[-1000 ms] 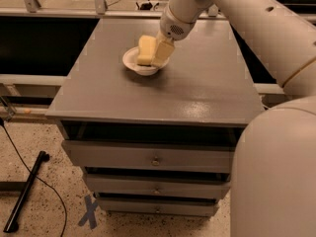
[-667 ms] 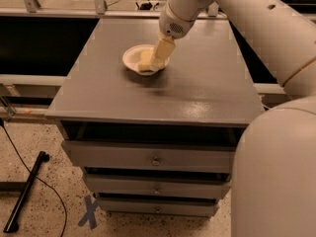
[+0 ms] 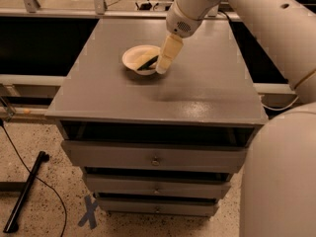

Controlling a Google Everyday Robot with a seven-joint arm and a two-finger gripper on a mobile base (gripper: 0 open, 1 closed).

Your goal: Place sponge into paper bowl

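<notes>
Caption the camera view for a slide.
Gripper open above the bowl holding the sponge, on a grey drawer cabinet.

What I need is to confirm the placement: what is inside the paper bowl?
The pale yellow sponge lies in the paper bowl. The gripper is above the bowl's right rim and covers that side of the inside.

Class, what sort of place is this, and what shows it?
Probably a robot test lab: a grey drawer cabinet, a blue tape X on the speckled floor, and the gripper at the paper bowl.
</notes>
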